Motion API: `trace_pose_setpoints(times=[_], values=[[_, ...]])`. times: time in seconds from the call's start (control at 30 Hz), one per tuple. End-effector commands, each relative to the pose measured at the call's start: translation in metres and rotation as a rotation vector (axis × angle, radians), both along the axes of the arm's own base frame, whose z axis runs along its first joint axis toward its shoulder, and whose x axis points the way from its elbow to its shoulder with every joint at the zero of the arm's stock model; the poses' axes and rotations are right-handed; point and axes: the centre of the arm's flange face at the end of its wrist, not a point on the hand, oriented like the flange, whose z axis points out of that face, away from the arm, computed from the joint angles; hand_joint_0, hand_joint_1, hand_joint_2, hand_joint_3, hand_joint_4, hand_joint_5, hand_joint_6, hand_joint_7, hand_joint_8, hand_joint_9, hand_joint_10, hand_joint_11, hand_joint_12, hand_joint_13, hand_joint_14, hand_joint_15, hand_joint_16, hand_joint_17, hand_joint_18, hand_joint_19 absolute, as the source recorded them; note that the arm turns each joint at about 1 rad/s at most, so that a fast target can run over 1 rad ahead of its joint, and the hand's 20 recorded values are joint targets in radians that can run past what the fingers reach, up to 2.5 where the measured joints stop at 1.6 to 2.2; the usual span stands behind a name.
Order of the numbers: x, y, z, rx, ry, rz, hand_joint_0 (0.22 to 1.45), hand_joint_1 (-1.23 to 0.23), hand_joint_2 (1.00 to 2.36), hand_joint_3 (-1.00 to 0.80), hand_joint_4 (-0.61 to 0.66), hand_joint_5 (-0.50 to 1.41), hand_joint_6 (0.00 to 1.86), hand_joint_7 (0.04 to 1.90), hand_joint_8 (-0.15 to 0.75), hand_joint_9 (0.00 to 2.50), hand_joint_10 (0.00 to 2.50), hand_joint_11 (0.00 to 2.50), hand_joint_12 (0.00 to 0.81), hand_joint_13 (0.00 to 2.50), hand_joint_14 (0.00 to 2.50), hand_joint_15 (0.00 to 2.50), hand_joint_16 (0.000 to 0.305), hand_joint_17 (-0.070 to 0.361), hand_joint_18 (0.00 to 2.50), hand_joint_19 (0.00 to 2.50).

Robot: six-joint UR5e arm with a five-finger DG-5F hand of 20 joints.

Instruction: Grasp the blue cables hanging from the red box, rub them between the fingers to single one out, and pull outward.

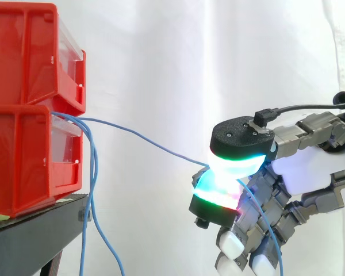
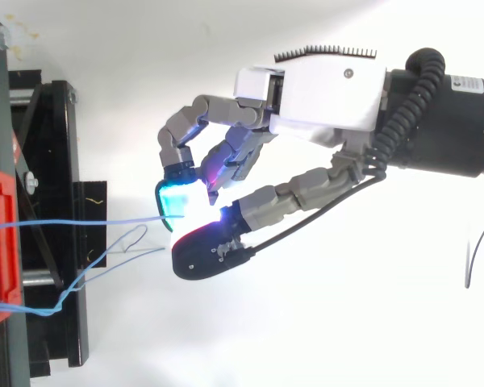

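Pinching 1 blue cable (image 1: 144,140) between its pads (image 1: 236,162), the robot hand (image 1: 310,172) hangs clear of red bins (image 1: 23,155).

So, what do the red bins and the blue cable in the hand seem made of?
The red bins look like moulded plastic: glossy, ribbed walls, clear fronts. The blue cable, pinched in the hand, has a smooth jacket, probably plastic; it bends easily.
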Motion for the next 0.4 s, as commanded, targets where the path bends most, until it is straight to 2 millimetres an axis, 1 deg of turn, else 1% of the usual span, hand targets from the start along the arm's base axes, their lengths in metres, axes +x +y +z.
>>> trace_pose_setpoints(times=[0.0, 0.37], values=[[0.0002, 0.0009, 0.0002, 0.000, 0.000, 0.001, 0.59, -0.80, 1.10, 0.02, 0.01, -0.08, 0.90, 1.24, 0.372, 1.01, 0.01, 0.33, 0.472, 0.79, 0.01, 0.34, 0.063, 0.141, 0.86, 0.32], [-0.0001, -0.0003, -0.0016, 0.000, 0.003, 0.000, 0.59, -0.80, 1.10, 0.02, 0.01, -0.08, 0.90, 1.24, 0.374, 1.01, 0.01, 0.33, 0.471, 0.79, 0.01, 0.34, 0.063, 0.141, 0.86, 0.32]])
